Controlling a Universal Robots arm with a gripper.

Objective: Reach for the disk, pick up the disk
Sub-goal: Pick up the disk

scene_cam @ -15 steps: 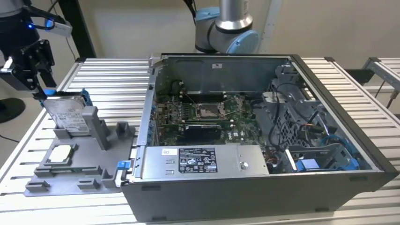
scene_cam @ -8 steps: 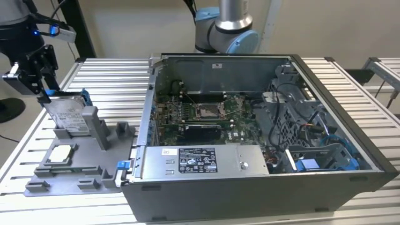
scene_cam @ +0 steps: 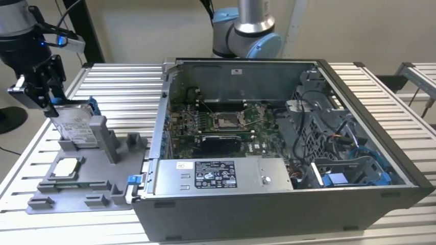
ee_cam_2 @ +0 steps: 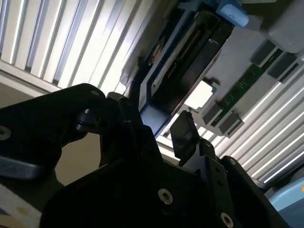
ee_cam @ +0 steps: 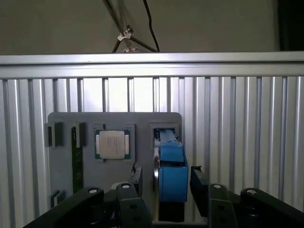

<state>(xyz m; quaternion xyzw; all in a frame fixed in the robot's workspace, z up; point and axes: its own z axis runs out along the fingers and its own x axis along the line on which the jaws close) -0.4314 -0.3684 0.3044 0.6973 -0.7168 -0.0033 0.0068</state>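
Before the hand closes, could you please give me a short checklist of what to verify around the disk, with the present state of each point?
1. Hand open: ok, gaps show on both sides of the disk in the first wrist view.
2. Disk centred between the fingers: ok.
3. Disk standing on edge in the grey fixture: ok in the exterior view.
4. Square chip clear of the fingers: ok, it sits in its own pocket beside the disk.
5. How far the fingers reach down the disk: cannot tell.
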